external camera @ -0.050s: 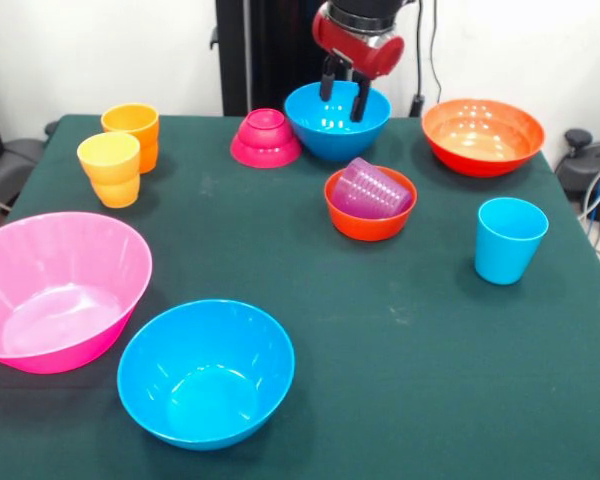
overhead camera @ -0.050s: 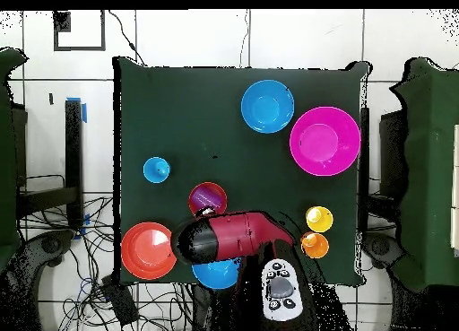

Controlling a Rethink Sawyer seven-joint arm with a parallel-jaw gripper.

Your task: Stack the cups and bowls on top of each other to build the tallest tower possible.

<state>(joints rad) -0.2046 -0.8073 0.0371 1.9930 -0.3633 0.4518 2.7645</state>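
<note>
The tool (external camera @ -0.050s: 345,97) is hanging over the far blue bowl (external camera @ -0.050s: 337,122), its two dark fingers (external camera @ -0.050s: 361,100) parted and gripping nothing, their tips above the bowl's mouth. From above, the red and black arm (overhead camera @ -0.050s: 224,238) is covering most of that bowl, leaving only a blue crescent peeking out beneath it.

Just beside the blue bowl, the small magenta bowl (external camera @ -0.050s: 266,138) is sitting upside down on the green desk (external camera @ -0.050s: 400,340). In front, the purple cup (external camera @ -0.050s: 370,189) is lying tilted on its side inside the small orange-red bowl (external camera @ -0.050s: 371,204); no taller pile is showing anywhere. The wide orange-red bowl (external camera @ -0.050s: 483,135) is resting open side up near one far corner, and the light blue cup (external camera @ -0.050s: 509,240) is standing upright, apart from the rest, nearer the camera.

Across the desk, the orange cup (external camera @ -0.050s: 132,135) and the yellow-orange cup (external camera @ -0.050s: 111,168) are standing right beside each other, the yellow-orange one in front. The large pink bowl (external camera @ -0.050s: 58,290) is sitting at the near edge, flat on its base, and the second blue bowl (external camera @ -0.050s: 206,372) is sitting just beside it, mouth up.
</note>
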